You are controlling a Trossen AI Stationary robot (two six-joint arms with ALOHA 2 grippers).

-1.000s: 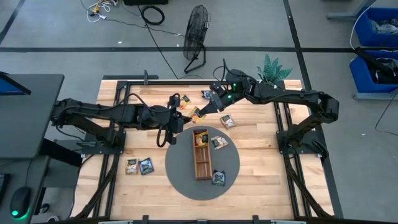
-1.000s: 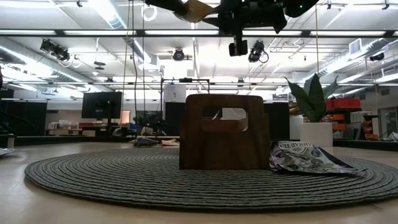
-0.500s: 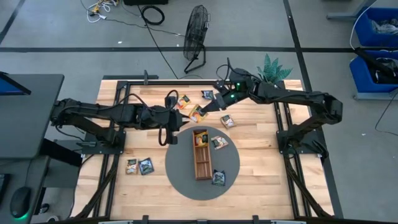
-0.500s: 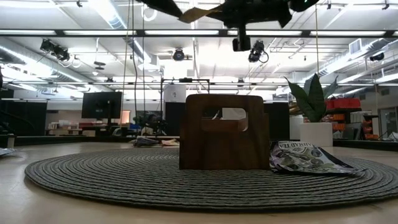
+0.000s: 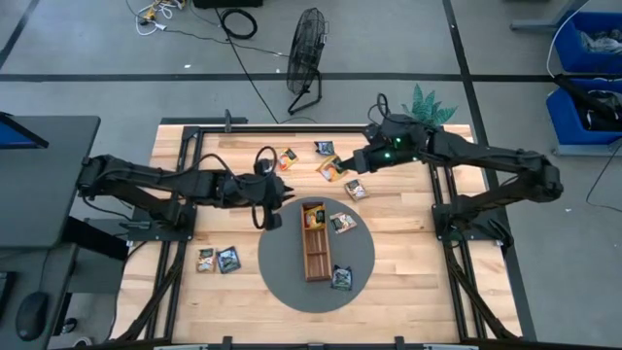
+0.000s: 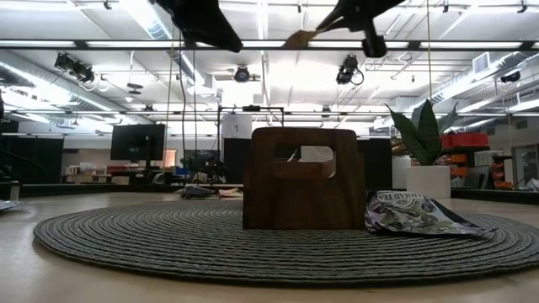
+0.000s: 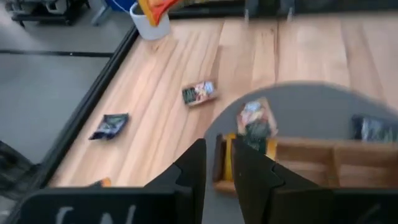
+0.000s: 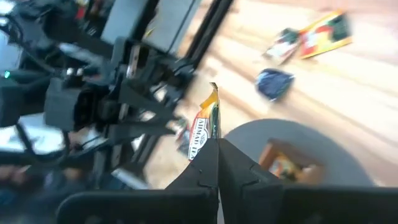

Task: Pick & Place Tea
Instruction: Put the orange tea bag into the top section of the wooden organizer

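Right gripper (image 5: 342, 166) pinches an orange tea sachet (image 5: 331, 168) above the table, beyond the wooden tray (image 5: 314, 240). Carry it level over an empty compartment, lower, then release. Left gripper (image 5: 276, 192), empty, fingers slightly apart, hangs beside the tray's end. Count: about nine sachets visible, one tray

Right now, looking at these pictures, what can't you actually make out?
- Printing other than the brand name on the sachet in the right end effector: blurred in the right wrist view, tiny from above.
- Wooden tray compartments: the low view shows only its end wall.
- Both arms in the low view: cut off by the top edge.
- Two sachets near the table's left front: too small to read.
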